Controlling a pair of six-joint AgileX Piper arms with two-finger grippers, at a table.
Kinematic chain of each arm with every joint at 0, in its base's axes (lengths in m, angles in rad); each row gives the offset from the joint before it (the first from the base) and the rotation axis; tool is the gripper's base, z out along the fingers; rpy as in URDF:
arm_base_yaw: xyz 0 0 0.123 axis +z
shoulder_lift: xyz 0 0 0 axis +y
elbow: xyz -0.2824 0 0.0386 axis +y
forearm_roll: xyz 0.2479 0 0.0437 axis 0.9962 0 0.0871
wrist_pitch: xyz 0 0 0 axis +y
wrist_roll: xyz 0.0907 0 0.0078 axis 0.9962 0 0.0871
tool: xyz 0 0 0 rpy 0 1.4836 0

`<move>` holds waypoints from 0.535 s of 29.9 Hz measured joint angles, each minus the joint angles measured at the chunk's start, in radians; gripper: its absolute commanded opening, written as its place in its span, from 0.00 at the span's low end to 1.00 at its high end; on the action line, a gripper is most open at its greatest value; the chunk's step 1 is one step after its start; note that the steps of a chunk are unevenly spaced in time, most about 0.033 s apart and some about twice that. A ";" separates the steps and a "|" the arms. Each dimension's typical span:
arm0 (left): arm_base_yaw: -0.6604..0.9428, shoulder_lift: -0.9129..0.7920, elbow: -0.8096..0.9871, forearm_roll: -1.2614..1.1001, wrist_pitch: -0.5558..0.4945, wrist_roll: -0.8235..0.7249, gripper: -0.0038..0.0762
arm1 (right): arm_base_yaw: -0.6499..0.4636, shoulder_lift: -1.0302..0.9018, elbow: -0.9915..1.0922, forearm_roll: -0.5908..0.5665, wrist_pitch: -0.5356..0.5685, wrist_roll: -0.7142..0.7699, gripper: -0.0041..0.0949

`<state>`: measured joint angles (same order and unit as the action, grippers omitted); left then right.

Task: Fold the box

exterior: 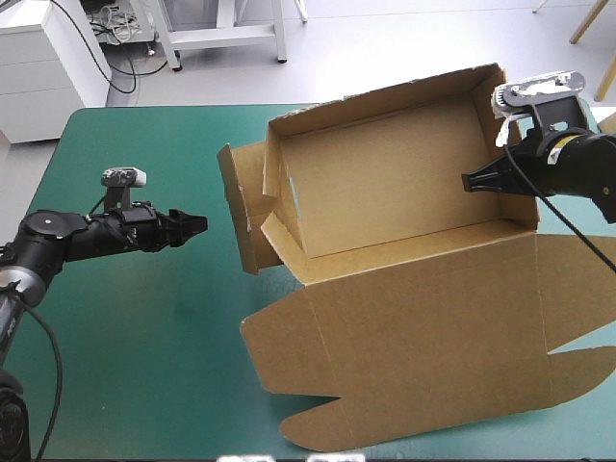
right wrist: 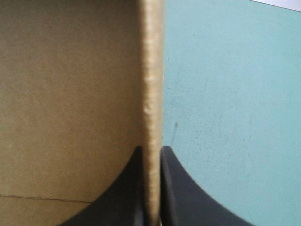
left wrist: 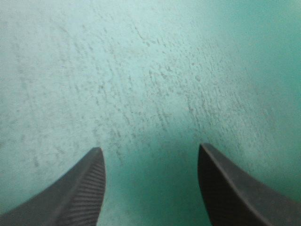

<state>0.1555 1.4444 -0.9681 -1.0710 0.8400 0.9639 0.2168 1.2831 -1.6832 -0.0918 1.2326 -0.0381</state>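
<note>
High view, lid: the wide flat lid (exterior: pixel 414 327) of the brown cardboard box (exterior: pixel 385 183) is lying spread on the teal-green table cover (exterior: pixel 144 318), nearest the robot, its end flaps unfolded.
Left gripper: the left gripper (exterior: pixel 197 223) is hovering over bare cover, left of the box and well apart from it.
Left end: the loose left flaps (exterior: pixel 241 207) are leaning outward, untucked.
Tray: the near, far and right walls are standing, so the tray is looking about half formed. The left end is probably the step remaining.
Right gripper: the right gripper (exterior: pixel 472 181) is reaching over the right wall (exterior: pixel 518 210), at the table's far right.
Left wrist view: only here are the left gripper's (left wrist: pixel 150 150) black fingers showing clearly spread, with nothing between them.
Right wrist view: only here is the right gripper (right wrist: pixel 151 150) showing pressed onto the wall's edge (right wrist: pixel 151 70), pinching it.
</note>
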 measured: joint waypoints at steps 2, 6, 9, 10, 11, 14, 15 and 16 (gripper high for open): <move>0.000 0.045 0.019 -0.073 -0.004 0.051 0.57 | 0.000 0.000 0.000 0.004 0.000 0.000 0.02; 0.000 0.144 0.038 -0.231 0.055 0.164 0.57 | 0.000 0.000 0.000 0.009 0.000 0.000 0.02; 0.000 0.194 0.040 -0.340 0.152 0.240 0.57 | 0.000 0.000 0.000 0.010 0.000 0.000 0.02; 0.000 0.205 0.040 -0.369 0.189 0.263 0.57 | 0.000 0.000 0.000 0.010 0.001 0.000 0.02; 0.000 0.213 0.040 -0.401 0.219 0.278 0.57 | 0.000 0.001 0.000 0.010 0.001 0.000 0.02; -0.001 0.217 0.040 -0.455 0.284 0.312 0.57 | 0.000 0.015 0.000 0.010 0.001 0.000 0.02; -0.006 0.217 0.040 -0.466 0.299 0.320 0.57 | 0.000 0.023 0.000 0.010 0.001 0.000 0.02; -0.013 0.217 0.040 -0.474 0.306 0.324 0.57 | 0.000 0.031 0.000 0.010 0.000 0.000 0.02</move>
<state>0.1429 1.6615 -0.9281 -1.5446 1.1460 1.2878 0.2168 1.3141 -1.6832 -0.0817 1.2326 -0.0381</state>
